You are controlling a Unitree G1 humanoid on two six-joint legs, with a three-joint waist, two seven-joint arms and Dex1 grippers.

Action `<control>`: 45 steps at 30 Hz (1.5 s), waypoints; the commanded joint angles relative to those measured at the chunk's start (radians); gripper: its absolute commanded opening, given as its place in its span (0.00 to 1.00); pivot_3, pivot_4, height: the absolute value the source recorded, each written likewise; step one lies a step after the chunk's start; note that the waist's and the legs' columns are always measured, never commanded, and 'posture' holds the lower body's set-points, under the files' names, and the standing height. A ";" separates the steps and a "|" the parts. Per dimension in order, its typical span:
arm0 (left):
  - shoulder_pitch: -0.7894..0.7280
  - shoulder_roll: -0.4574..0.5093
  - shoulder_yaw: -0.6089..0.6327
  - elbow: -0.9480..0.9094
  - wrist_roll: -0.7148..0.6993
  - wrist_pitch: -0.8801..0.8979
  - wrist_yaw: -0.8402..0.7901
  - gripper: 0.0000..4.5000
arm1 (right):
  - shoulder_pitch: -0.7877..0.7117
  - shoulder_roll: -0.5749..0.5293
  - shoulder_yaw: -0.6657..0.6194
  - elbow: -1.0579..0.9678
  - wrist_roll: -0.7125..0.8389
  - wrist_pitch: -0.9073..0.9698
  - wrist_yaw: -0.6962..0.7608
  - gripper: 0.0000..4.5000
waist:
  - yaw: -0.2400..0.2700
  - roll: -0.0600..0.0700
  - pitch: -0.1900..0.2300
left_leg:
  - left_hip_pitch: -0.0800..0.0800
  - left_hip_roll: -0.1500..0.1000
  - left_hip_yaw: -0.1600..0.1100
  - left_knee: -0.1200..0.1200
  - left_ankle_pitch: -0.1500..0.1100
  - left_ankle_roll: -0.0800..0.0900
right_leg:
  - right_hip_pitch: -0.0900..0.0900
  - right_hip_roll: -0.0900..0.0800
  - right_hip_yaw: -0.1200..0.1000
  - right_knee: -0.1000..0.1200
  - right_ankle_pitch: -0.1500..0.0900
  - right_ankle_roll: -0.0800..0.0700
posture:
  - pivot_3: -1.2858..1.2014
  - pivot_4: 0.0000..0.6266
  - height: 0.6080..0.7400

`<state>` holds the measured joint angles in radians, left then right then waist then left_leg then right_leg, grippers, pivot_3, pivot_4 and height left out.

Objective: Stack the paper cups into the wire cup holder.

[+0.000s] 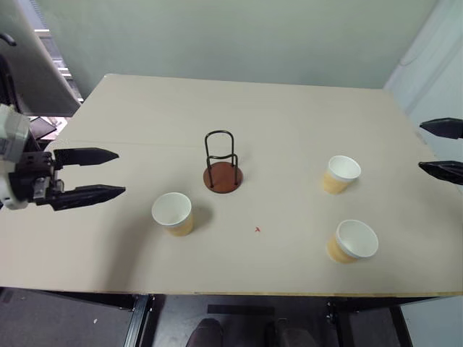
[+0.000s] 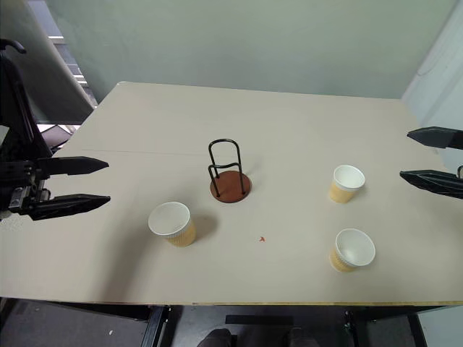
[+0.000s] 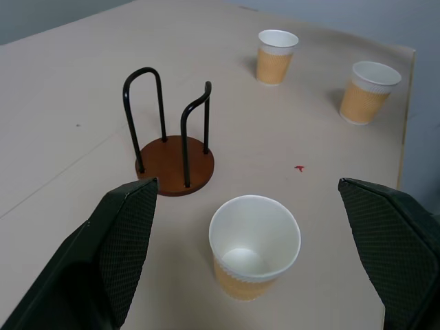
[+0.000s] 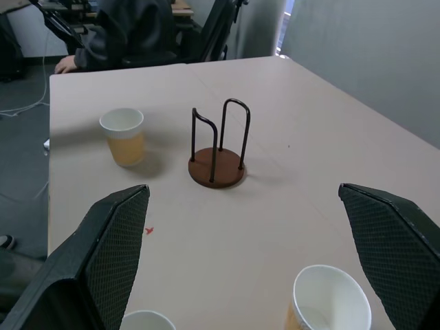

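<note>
The wire cup holder [image 1: 222,173] stands upright and empty near the middle of the beige table [image 1: 289,116], on its reddish-brown disc base. Three paper cups stand upright, apart from each other. One cup [image 1: 173,213] is front left of the holder, one [image 1: 340,173] is to its right, and one [image 1: 353,241] is nearer the front right edge. My left gripper [image 1: 119,173] hovers open at the left side of the table, pointing toward the near-left cup [image 3: 254,247]. At the right edge my right gripper [image 1: 422,147] is open and holds nothing.
A small red mark [image 1: 257,230] lies on the table in front of the holder. A person in a dark jacket [image 4: 130,31] sits beyond the table's left end, beside office chairs. The table's front edge [image 1: 231,293] is close below the cups.
</note>
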<state>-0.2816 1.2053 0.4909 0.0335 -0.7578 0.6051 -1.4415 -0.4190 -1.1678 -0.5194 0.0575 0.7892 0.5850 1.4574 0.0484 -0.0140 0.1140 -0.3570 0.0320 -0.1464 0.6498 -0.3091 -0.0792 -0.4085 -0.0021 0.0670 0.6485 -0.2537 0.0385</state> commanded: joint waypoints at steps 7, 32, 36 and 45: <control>-0.094 -0.015 -0.075 0.033 0.034 -0.041 -0.003 1.00 | 0.040 -0.011 -0.098 -0.081 0.047 0.035 -0.025 1.00 | -0.001 0.000 0.000 | 0.000 0.000 0.000 0.000 0.000 0.000 | 0.000 0.000 0.000 0.000 0.000 0.000 | 0.52 0.24 1.00; -0.573 -0.498 -0.514 0.430 0.453 -0.347 0.216 1.00 | 0.135 0.008 -0.176 -0.187 0.050 0.057 -0.118 1.00 | 0.002 0.000 0.000 | -0.009 -0.001 -0.002 0.017 -0.001 0.003 | 0.003 0.001 -0.002 -0.002 0.005 0.009 | 0.52 0.24 1.00; -0.597 -0.468 -0.482 0.473 0.449 -0.352 0.202 1.00 | 0.183 0.007 -0.208 -0.207 0.036 0.058 -0.125 1.00 | 0.003 0.000 0.000 | -0.009 -0.001 -0.002 0.018 -0.001 0.003 | 0.003 0.001 -0.002 -0.003 0.005 0.009 | 0.52 0.24 1.00; -0.579 -0.479 -0.455 0.439 0.364 -0.254 0.085 1.00 | 0.223 0.013 -0.236 -0.221 0.037 0.049 -0.147 1.00 | 0.011 0.000 0.000 | -0.008 -0.002 -0.002 0.019 -0.002 0.004 | 0.005 0.004 -0.001 -0.003 0.005 0.012 | 0.52 0.24 1.00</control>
<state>-0.8523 0.7267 0.0301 0.5266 -0.3642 0.3266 -1.3270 -0.1921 -1.1483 -0.7207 -0.1376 0.8212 0.6455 1.3175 0.0592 -0.0139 0.1138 -0.3654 0.0302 -0.1489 0.6691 -0.3109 -0.0754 -0.4039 0.0022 0.0660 0.6453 -0.2487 0.0511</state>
